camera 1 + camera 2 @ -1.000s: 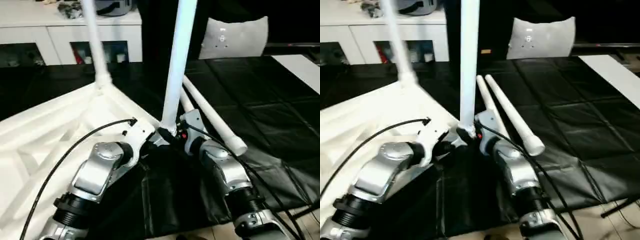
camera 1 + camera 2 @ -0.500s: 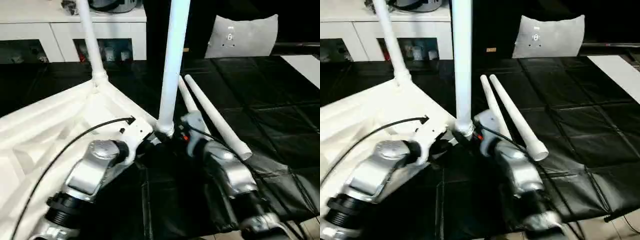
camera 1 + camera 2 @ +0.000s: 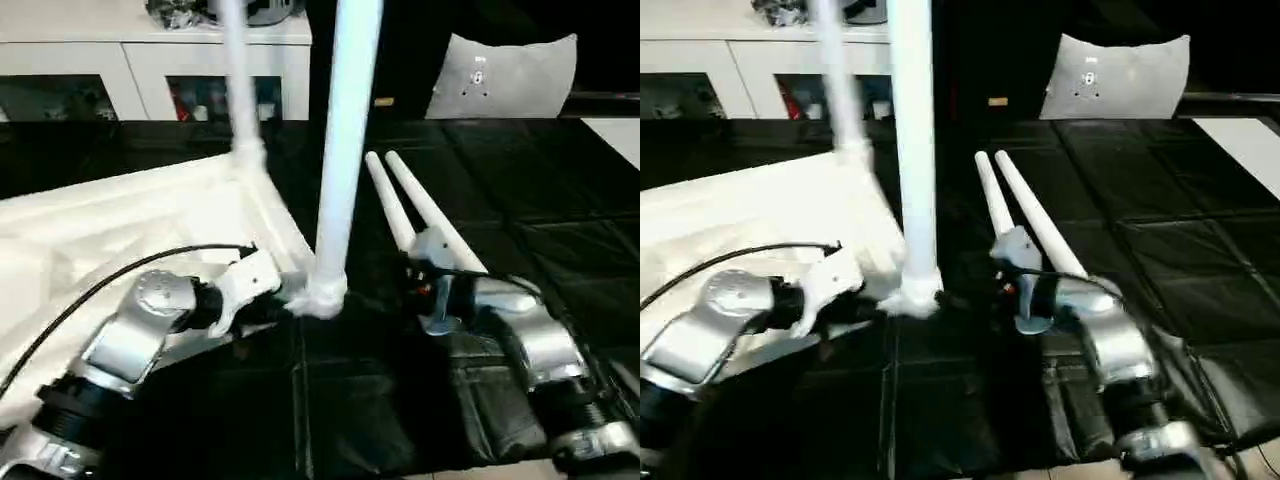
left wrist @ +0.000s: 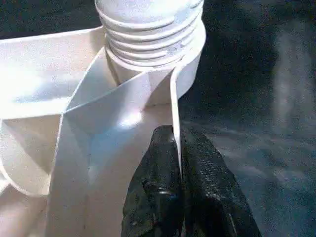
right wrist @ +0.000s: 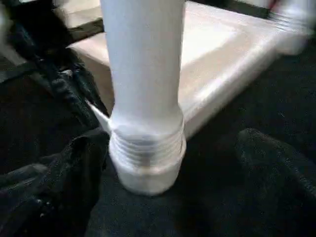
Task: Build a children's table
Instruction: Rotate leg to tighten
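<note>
Standing upside-down, seemingly two-legged table [image 3: 130,215]

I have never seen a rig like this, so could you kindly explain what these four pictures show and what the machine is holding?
It is a humanoid robot with two silver arms, building a white children's table. Two pictures come from cameras in its head, looking down over the arms; the other two come from a camera on each wrist. The table top lies upside down on a black mat, with two legs already standing in its corner sockets. Two spare legs lie on the mat. The left gripper is pinched shut on the table top's thin rim beside the near socket. The right gripper is open, with a finger either side of that leg's threaded base.
</note>
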### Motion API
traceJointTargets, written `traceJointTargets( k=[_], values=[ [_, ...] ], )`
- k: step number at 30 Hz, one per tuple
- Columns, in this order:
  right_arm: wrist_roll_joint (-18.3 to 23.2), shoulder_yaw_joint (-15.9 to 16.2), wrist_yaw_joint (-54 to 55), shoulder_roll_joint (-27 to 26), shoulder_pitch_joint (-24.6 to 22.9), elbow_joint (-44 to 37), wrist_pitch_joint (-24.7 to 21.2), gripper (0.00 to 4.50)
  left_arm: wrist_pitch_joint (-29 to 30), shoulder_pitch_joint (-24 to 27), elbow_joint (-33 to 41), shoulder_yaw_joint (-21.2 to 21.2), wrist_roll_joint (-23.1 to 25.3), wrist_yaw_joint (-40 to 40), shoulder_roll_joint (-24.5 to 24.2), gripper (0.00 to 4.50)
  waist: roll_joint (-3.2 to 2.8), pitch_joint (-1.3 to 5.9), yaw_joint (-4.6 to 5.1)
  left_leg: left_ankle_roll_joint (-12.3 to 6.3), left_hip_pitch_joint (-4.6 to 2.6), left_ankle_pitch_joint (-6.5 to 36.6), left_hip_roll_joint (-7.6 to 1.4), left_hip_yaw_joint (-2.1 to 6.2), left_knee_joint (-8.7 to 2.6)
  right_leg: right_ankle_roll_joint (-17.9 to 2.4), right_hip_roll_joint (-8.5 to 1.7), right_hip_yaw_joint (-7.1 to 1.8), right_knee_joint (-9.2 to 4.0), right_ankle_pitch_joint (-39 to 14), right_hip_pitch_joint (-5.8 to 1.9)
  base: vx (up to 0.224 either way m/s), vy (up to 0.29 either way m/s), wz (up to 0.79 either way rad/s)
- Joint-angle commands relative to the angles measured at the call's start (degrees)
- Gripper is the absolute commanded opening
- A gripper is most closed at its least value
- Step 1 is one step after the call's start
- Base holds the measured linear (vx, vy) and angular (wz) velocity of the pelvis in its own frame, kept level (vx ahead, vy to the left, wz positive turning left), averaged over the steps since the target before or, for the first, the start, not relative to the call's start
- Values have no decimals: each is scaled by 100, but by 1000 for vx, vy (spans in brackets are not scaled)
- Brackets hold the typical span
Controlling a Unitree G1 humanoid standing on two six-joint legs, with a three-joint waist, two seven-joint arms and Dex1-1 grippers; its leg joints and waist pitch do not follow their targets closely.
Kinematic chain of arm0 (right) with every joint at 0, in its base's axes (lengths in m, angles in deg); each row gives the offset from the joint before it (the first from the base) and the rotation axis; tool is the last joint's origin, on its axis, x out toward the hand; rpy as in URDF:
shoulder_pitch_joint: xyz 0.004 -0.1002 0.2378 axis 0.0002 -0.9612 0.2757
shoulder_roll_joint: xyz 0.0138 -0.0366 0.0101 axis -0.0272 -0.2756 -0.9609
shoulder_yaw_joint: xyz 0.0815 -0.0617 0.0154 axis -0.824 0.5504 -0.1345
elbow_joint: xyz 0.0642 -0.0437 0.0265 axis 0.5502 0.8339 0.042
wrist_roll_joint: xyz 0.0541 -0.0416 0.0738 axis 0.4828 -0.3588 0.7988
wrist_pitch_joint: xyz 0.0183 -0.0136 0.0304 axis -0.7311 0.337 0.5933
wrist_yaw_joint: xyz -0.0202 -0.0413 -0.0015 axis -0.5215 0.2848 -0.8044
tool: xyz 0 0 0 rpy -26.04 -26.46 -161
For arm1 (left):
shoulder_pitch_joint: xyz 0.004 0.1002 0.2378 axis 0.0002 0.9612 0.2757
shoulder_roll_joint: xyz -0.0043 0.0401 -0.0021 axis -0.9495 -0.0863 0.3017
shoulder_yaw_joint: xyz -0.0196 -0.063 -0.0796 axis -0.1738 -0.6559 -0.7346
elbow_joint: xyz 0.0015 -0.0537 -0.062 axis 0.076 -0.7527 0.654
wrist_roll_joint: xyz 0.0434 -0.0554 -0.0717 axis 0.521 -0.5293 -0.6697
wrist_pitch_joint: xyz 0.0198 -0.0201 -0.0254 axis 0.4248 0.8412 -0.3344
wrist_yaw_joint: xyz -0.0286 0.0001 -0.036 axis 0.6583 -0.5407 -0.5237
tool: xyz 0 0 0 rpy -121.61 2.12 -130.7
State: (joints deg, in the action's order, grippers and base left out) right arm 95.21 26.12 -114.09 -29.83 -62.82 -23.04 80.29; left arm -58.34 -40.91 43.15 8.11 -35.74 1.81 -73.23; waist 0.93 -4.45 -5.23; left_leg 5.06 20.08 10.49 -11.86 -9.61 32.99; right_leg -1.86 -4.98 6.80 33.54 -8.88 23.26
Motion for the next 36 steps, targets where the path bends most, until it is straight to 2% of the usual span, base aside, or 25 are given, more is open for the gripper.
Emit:
traceJointTargets(
  k=[1, 5, 11, 18, 20, 23, 25, 26, 27, 28, 29, 30, 33, 34, 35, 36],
  values=[
    [-49, 114, -282, 53, 77, 54, 142, 445, -353, -5, 108, 287, -31, -435, -76, 0, -74, 398, 14, -303, -40, 1198, -156, 4, -365, -1066, -346, -361, -365, -1588, -310, 0, 0, 0],
    [-31, 303, -747, 96, 139, 55, 246, 445, -615, 41, 157, 417, -61, -752, -175, 0, -45, 409, -11, -306, -19, 1121, -165, 6, -370, -1160, -341, -357, -306, -1338, -334, 0, 0, 0],
    [-93, 563, -1086, 143, 195, 102, 379, 399, -912, -21, -34, 498, 40, -830, -210, 0, -36, 394, -24, -266, -20, 1212, -163, 2, -372, -1069, -359, -366, -342, -1658, -328, 0, 0, 0],
    [-169, 624, -1188, 81, 282, 307, 478, 331, -1090, -93, -210, 510, 68, -866, -194, 0, -19, 370, -18, -199, -19, 1415, -157, 13, -375, -919, -360, -368, -378, -2105, -309, 0, 0, 0],
    [-148, 637, -1211, 76, 298, 338, 475, 324, -1104, -94, -220, 514, 66, -869, -199, 0, -21, 374, -14, -199, -21, 1409, -158, 15, -375, -928, -359, -368, -375, -2104, -308, 0, 0, 0],
    [-102, 661, -1275, 75, 319, 372, 458, 288, -1127, -97, -238, 517, 65, -874, -206, 0, -22, 382, -14, -216, -14, 1337, -162, 14, -371, -968, -351, -369, -351, -1942, -312, 0, 0, 0],
    [-75, 669, -1317, 74, 314, 361, 429, 285, -1123, -98, -238, 518, 62, -872, -211, 0, 32, 377, -10, -244, -11, 1320, -161, 6, -370, -972, -353, -371, -353, -1946, -312, 0, 0, 0],
    [-67, 669, -1336, 69, 314, 369, 427, 278, -1132, -102, -249, 518, 60, -873, -210, 0, 5, 376, -21, -246, -14, 1298, -163, 9, -370, -975, -360, -372, -350, -1971, -307, 0, 0, 0],
    [-45, 667, -1362, 57, 299, 368, 409, 278, -1123, -102, -257, 514, 59, -859, -204, 0, 18, 378, -17, -250, -15, 1288, -166, 10, -369, -967, -360, -372, -347, -1981, -307, 0, 0, 0],
    [-2, 657, -1341, 17, 268, 318, 340, 274, -1053, -87, -233, 477, 32, -824, -199, 0, 18, 378, -16, -251, -8, 1279, -163, 10, -370, -965, -360, -372, -347, -1980, -312, 0, 0, 0],
    [27, 648, -1330, -3, 249, 286, 296, 271, -1001, -81, -215, 457, 17, -801, -192, 0, 46, 375, -11, -263, -10, 1258, -162, 7, -370, -949, -358, -373, -344, -2000, -310, 0, 0, 0],
    [201, 583, -1243, -123, 179, 139, -18, 270, -746, -64, -145, 376, -12, -645, -147, 0, 50, 373, -5, -266, -13, 1251, -163, 4, -370, -937, -358, -376, -351, -2039, -308, 0, 0, 0],
    [314, 613, -994, -323, -34, -199, -348, 267, -187, -34, 14, 175, -94, -234, 31, 0, 28, 360, -2, -207, -19, 1289, -169, 7, -378, -913, -357, -378, -357, -2090, -300, 0, 0, 0],
    [309, 636, -835, -414, -112, -289, -468, 264, -17, -25, 73, 125, -60, -54, 92, 0, 39, 358, 4, -192, -12, 1300, -170, 8, -383, -903, -360, -379, -362, -2117, -304, 0, 0, 0],
    [270, 657, -648, -516, -181, -330, -530, 262, 161, -16, 122, 66, -10, 173, 179, 0, 18, 342, 10, -159, -22, 1387, -163, 11, -387, -862, -359, -375, -385, -2263, -284, 0, 0, 0],
    [200, 677, -394, -657, -258, -354, -552, 262, 399, -2, 190, -18, 37, 466, 309, 0, 35, 324, 40, -116, -26, 1549, -150, 20, -396, -743, -359, -353, -429, -2630, -283, 0, 0, 0]
  ],
)
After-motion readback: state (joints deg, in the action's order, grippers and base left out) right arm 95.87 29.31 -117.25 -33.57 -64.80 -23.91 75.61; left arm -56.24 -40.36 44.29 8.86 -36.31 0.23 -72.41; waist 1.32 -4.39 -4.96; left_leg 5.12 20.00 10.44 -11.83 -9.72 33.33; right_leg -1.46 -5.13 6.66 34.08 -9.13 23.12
